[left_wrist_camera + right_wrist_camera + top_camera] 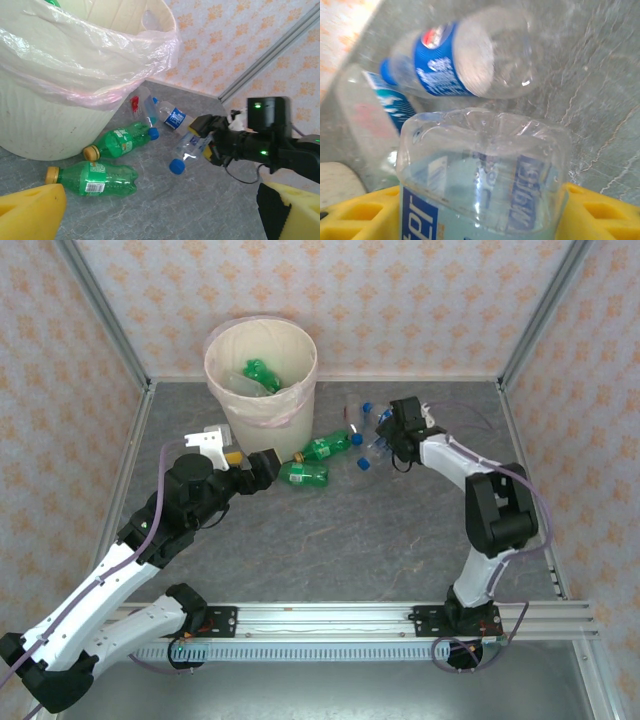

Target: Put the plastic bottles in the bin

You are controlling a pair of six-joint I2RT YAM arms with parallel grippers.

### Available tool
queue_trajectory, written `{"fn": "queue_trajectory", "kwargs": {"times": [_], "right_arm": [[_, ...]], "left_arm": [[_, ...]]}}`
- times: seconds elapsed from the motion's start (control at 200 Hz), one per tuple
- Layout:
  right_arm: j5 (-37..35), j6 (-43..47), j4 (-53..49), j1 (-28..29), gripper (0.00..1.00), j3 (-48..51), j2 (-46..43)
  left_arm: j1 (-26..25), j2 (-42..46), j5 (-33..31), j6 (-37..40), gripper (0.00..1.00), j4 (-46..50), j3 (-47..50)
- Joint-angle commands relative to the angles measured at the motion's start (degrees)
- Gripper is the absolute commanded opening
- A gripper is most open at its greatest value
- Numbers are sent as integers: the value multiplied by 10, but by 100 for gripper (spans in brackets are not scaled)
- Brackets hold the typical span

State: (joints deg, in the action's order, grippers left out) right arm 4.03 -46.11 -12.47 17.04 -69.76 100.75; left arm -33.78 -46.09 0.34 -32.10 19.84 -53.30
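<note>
Plastic bottles (303,475) are mostly scattered on the grey worktop (330,540) just right of the bin (250,425) in the overhead cam, and one green bottle (262,375) is already down inside it. Left arm comes up from the near-left corner with the elbow bent. Its left tool (262,468) hangs high up beside the bin, facing two green bottles (327,447). Right arm is folded at the elbow and stretched out to the left, with the right tool (385,435) down among the clear ones.

Left wrist cam: the yellow fingers (30,212) sit way apart at the bottom corners, so that tool is wide open with nothing in it. Ahead, the two green bottles lie by the bin wall. The right tool has a clear bottle (189,147), tilted with its blue cap (176,166) lowest.

Right wrist cam: that clear bottle sits between the yellow pads (605,215), which look pressed against both sides, so I'd call it gripped. A blue-labelled bottle (470,55) lies on the worktop just beyond.
</note>
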Motion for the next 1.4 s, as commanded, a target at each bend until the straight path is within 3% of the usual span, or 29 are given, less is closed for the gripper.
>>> {"fn": "queue_trajectory", "kwargs": {"times": [0.0, 0.28, 0.641, 0.976, 1.391], "right_arm": [[-41, 19, 12, 3, 64, 16, -66], [-87, 60, 47, 49, 63, -1, -194], [-99, 119, 148, 118, 59, -71, -237], [-92, 198, 218, 183, 58, -182, -142], [-73, 241, 222, 216, 56, -347, 10]], "left_arm": [[-5, 3, -26, -10, 99, -16, -7], [-5, 5, -76, -11, 99, -10, -18], [-5, 38, -165, -40, 99, 4, -28], [-5, 51, -119, -27, 99, -1, -30], [-5, 63, -123, -24, 99, 26, -47]]}}
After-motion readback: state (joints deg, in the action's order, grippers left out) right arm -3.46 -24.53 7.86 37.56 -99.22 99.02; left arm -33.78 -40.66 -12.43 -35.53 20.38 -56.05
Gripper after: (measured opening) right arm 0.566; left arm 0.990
